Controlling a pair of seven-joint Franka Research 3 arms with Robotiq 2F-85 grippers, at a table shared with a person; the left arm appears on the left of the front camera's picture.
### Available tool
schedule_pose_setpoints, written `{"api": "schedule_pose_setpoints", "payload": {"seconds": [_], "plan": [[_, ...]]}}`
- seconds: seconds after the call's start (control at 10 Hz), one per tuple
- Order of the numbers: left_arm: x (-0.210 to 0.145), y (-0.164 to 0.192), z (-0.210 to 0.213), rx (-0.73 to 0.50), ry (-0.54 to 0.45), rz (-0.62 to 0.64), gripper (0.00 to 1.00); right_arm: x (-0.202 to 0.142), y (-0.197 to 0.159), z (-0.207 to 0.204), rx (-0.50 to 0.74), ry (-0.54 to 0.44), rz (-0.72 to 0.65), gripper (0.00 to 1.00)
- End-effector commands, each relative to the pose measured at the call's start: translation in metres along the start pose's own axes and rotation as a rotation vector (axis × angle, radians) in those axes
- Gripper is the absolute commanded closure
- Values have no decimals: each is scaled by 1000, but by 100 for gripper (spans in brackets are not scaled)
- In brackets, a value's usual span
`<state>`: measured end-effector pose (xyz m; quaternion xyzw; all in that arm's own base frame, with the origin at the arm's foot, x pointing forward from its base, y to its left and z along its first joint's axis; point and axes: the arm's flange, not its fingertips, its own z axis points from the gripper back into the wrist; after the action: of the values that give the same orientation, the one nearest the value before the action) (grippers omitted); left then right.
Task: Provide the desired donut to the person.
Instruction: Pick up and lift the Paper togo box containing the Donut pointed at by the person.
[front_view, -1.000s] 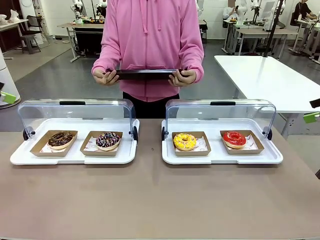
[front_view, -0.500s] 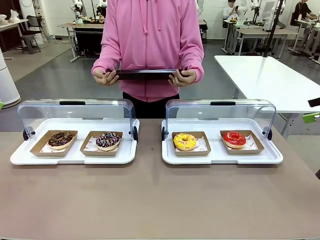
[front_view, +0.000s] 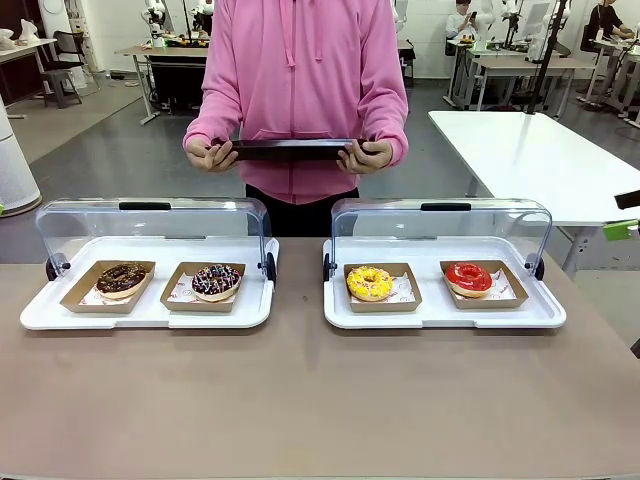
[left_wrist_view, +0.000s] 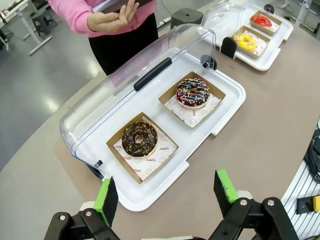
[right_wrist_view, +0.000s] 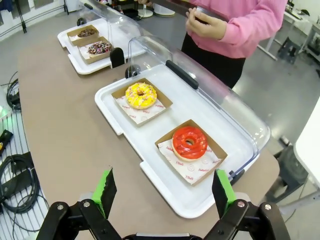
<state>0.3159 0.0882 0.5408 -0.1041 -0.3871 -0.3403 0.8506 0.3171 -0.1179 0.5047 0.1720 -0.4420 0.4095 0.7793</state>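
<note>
You have left gripper (left_wrist_view: 166, 192) released, fingers wide apart, nothing between them, high up, out to the left of left tray (left_wrist_view: 231, 102). Right gripper (right_wrist_view: 164, 192) likewise released, empty, high up, out to the right of right tray (right_wrist_view: 187, 102). Both lids rolled back. Left tray: choc donut (left_wrist_view: 139, 139) left, sprinkle donut (left_wrist_view: 192, 92) right. Right tray: yellow donut (right_wrist_view: 140, 95) left, red donut (right_wrist_view: 189, 142) right. Each sits in own card boat. Person (front_view: 300, 80) stands far side, centre, both hands on dark board (front_view: 290, 148). Which donut wanted: cannot tell.

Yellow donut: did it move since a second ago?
No. The yellow donut lies in the same place in its brown box, left of the red donut, in the white tray.
</note>
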Motion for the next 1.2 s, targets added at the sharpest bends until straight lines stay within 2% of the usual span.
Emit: {"api": "schedule_pose_setpoints", "payload": {"seconds": [0.0,0.5,1.1], "plan": [[-81,-91,-39,9,-47,-29,0,-23,40,-20,-18,-21,27,0],[-75,-93,-43,2,-32,-41,0,-19,41,-23,-13,-51,48,0],[-70,-95,-42,6,-68,-63,0,-20,42,-23,-31,-90,82,0]]}}
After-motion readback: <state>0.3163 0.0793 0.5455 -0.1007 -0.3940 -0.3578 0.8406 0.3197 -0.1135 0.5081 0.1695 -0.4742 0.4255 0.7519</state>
